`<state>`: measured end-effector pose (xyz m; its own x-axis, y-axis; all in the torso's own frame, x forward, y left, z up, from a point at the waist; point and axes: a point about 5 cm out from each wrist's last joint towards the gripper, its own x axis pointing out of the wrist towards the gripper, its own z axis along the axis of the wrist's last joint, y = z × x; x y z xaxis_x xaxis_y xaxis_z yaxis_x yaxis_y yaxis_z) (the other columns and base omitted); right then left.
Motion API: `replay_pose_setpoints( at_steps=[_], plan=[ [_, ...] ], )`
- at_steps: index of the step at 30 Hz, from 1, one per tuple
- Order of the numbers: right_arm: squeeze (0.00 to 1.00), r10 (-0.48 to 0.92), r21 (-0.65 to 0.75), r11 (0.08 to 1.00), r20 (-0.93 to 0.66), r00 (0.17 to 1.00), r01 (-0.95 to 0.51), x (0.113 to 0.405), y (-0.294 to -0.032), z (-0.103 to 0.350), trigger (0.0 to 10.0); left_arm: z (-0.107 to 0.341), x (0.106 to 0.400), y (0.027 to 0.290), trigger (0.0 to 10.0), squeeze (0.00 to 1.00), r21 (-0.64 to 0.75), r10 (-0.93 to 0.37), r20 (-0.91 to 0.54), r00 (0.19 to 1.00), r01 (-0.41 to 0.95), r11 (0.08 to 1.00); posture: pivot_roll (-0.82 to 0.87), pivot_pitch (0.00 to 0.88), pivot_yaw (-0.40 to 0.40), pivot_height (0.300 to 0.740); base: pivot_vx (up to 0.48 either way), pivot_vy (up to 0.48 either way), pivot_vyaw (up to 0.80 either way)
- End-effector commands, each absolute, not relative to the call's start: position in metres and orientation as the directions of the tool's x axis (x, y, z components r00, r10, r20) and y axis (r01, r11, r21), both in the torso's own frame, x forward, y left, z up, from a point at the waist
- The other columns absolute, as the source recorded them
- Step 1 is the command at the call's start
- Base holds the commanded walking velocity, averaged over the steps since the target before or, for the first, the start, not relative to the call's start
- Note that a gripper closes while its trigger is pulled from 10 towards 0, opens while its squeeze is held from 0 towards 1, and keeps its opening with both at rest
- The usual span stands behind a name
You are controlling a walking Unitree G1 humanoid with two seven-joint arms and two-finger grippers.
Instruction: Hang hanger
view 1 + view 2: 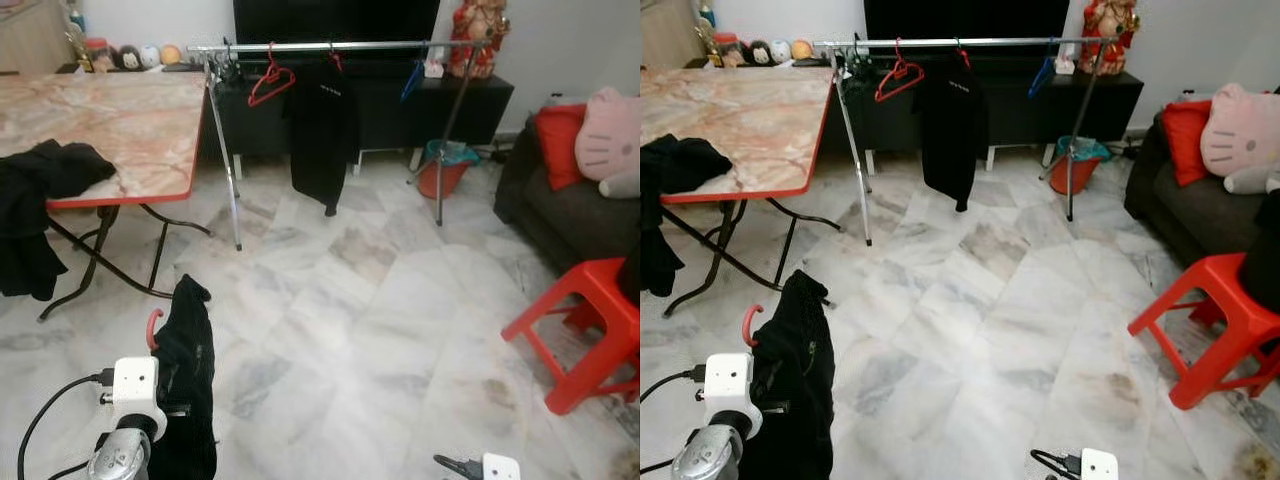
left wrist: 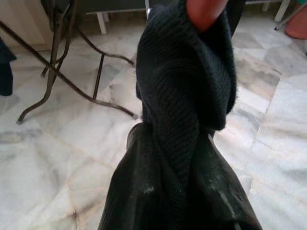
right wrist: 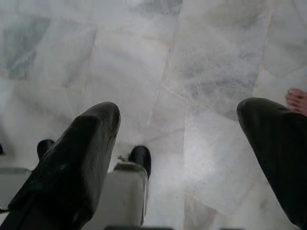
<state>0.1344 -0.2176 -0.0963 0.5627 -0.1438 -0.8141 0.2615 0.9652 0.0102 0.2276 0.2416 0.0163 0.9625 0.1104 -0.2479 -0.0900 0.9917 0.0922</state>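
My left gripper (image 2: 177, 158) is shut on a red hanger (image 1: 152, 328) that carries a black garment (image 1: 190, 385), held low at my left side. The garment's knit is bunched between the fingers (image 2: 129, 191), and only the hanger's red hook sticks out above it. A silver clothes rail (image 1: 340, 46) stands across the room in front of the TV cabinet. On it hang an empty red hanger (image 1: 270, 82), a black top (image 1: 322, 130) and a blue hanger (image 1: 413, 80). My right gripper (image 3: 177, 115) hangs open over the bare floor.
A folding table (image 1: 130, 120) with a marble top and red edge stands at the left, black clothes (image 1: 45, 180) draped over its near corner. A red stool (image 1: 590, 320) and a dark sofa (image 1: 570, 220) stand at the right. A red bucket (image 1: 445, 170) sits by the rail's right leg. A person's toes (image 3: 297, 100) show beside my right gripper.
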Motion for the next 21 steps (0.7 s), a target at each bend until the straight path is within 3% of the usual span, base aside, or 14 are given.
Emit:
replay_pose_setpoints(
  at_steps=[1,3,15,21],
  plan=[
    [0.00,-0.146,0.003,0.967,-0.813,0.564,0.255,0.139,-0.219,-0.095,10.0,0.034,0.239,0.239,10.0,0.00,0.122,0.087,-0.165,0.982,-0.068,0.990,0.15,0.000,-0.039,0.740,0.360,0.000,0.00],
    [0.00,-0.144,0.002,0.968,-0.814,0.563,0.251,0.139,-0.219,-0.095,10.0,0.035,0.240,0.240,10.0,0.00,0.124,0.088,-0.162,0.983,-0.068,0.990,0.15,0.000,-0.037,0.740,0.362,0.000,0.00],
    [0.00,-0.144,0.021,0.962,-0.810,0.568,0.274,0.151,-0.206,-0.093,10.0,0.038,0.241,0.243,10.0,0.00,0.141,0.063,-0.166,0.984,-0.040,0.989,0.13,0.000,-0.031,0.740,0.379,0.000,-0.78],
    [0.00,-0.145,0.015,0.964,-0.808,0.571,0.266,0.152,-0.205,-0.093,10.0,0.037,0.242,0.240,10.0,0.00,0.139,0.057,-0.167,0.984,-0.034,0.990,0.13,0.000,-0.033,0.740,0.382,0.000,0.00]
  ],
)
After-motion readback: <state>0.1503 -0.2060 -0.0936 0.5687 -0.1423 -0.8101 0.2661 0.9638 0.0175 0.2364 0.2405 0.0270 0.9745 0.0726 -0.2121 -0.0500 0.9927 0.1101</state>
